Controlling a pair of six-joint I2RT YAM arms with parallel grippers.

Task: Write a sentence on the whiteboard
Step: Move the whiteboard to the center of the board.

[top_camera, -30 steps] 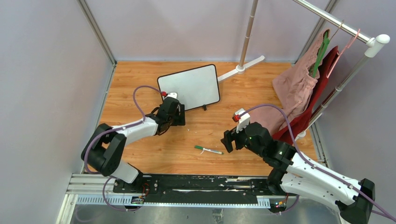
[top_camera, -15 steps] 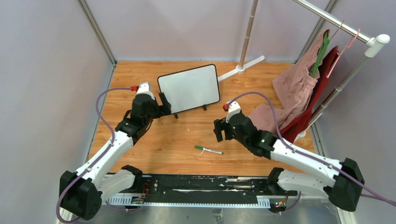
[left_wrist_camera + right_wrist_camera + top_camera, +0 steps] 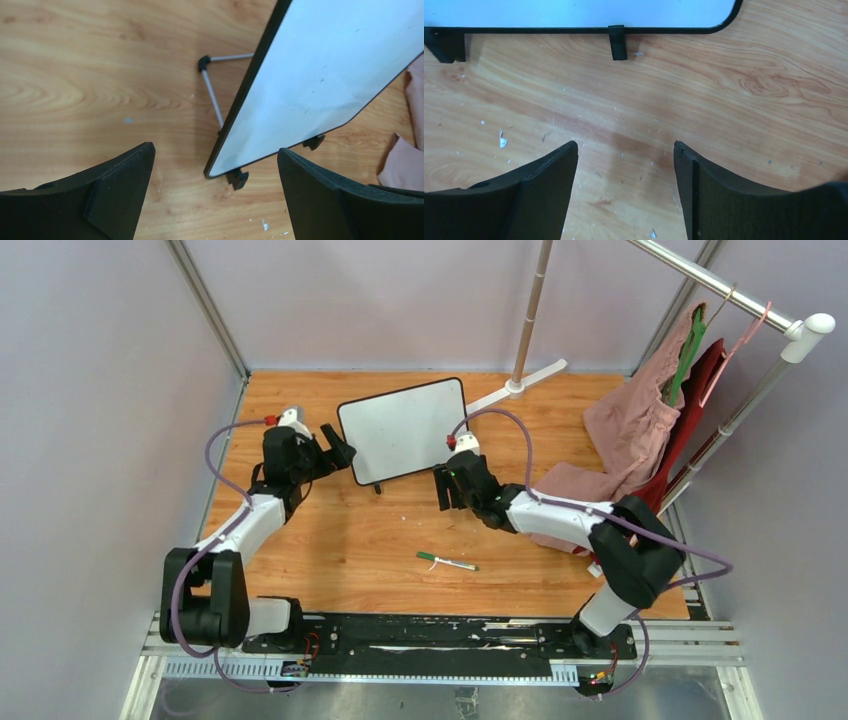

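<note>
now | left pincer beside whiteboard, wide open, empty | right pincer below it, open, empty

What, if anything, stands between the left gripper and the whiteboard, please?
Nothing visible does. The left gripper hovers open beside the whiteboard's left edge. In its wrist view, only bare wooden table shows between the fingers and the board's near corner.

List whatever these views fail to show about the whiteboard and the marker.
The whiteboard, left wrist view: the top and right frame edges cut it off; the faint specks on it are too small to read.
Right wrist view: only its bottom strip shows; the top edge cuts off the rest.
The marker, top view: too small to tell whether it is capped; absent from both wrist views.
</note>
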